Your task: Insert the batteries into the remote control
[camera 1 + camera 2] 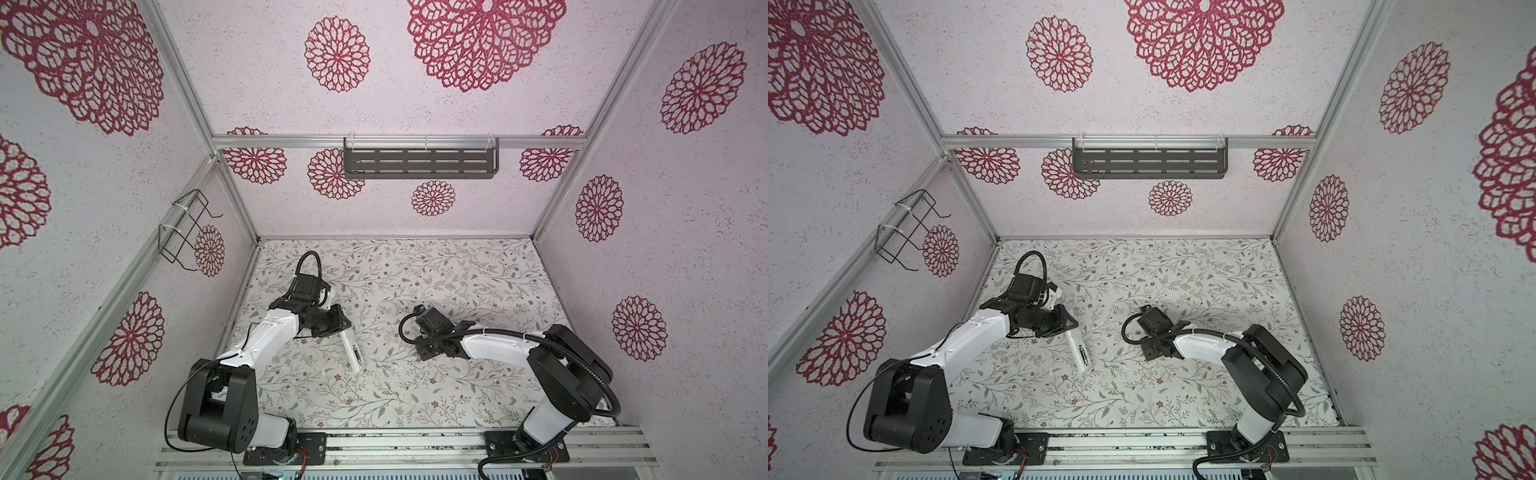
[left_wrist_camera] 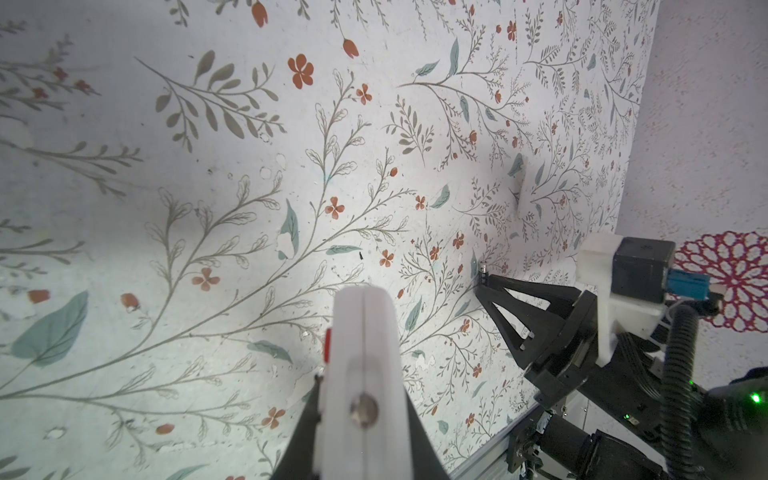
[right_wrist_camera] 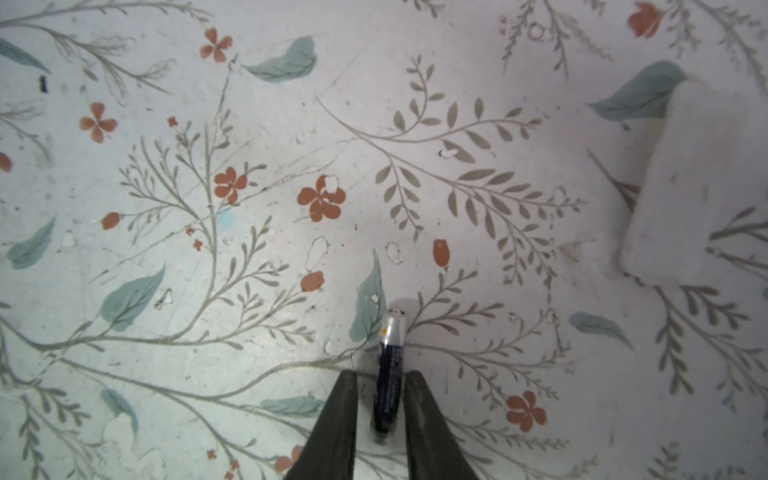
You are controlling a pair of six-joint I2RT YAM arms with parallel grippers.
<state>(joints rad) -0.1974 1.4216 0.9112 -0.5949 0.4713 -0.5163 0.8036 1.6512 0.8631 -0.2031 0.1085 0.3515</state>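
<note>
The remote control is a slim white bar. It sticks out of my left gripper, which is shut on it above the flowered table. The left wrist view looks along its narrow edge, where a red button shows on one side. A dark battery with a silvery end lies on the table between the fingers of my right gripper. One finger touches it; a gap remains on the other side. The left wrist view shows that gripper tip-down over the battery.
A flat white piece lies on the table a short way from the battery. A wire rack hangs on the left wall and a dark slotted shelf on the back wall. An aluminium rail runs along the front.
</note>
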